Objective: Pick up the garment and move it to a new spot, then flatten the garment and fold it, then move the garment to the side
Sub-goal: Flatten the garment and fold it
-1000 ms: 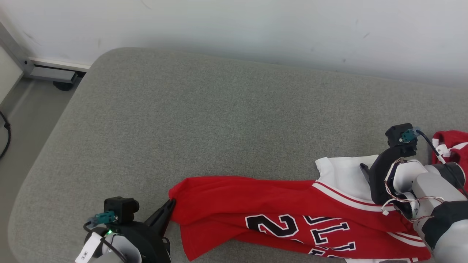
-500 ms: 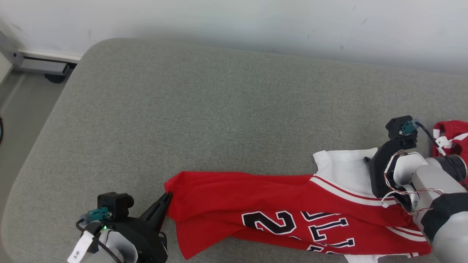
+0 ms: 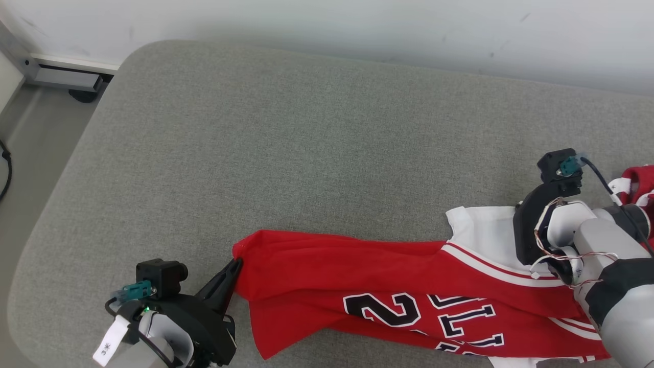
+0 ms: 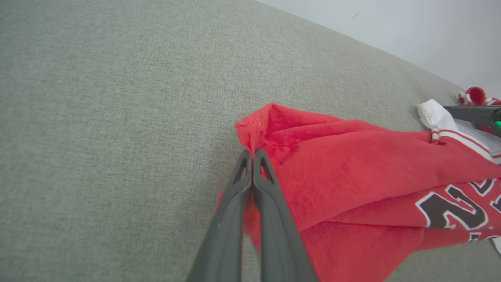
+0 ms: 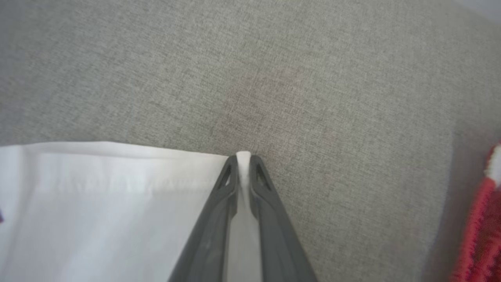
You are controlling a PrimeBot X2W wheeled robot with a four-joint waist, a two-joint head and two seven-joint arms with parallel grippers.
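Across the head view spreads a grey fabric cushion (image 3: 306, 153) with a rounded corner at upper left, a pale wall (image 3: 357, 25) behind its far edge and grey floor (image 3: 30, 153) off its left side. On the near part of the cushion lies the garment (image 3: 327, 266), a red jersey with dark, white-edged numerals. It is stretched left to right, rumpled into long folds and not flat, and its lower right end runs out of view. A white panel (image 3: 485, 230) sticks out from under the red-and-white striped trim at the right end; it looks like part of the same garment, though the overlap is hard to read. At lower left, the left gripper (image 3: 236, 266) has its jaws pinched tight on the red corner at the garment's left end. In the left wrist view its two dark fingers (image 4: 270, 203) meet with red cloth caught between the tips, low over the cushion. In the right wrist view the right gripper (image 5: 243, 158) is nipped narrowly onto the far hem of the white panel, a strip of white cloth showing between its fingers (image 5: 270, 219). In the head view that arm's pale wrist covers the garment's right end. Just beside that arm, at the right edge, sits a small red-and-white knit piece (image 3: 638, 176) on the cushion, apart from the white hem. At upper left, a metal rail (image 3: 61, 76) runs along the wall base, and a black cable (image 3: 6, 168) lies on the floor.
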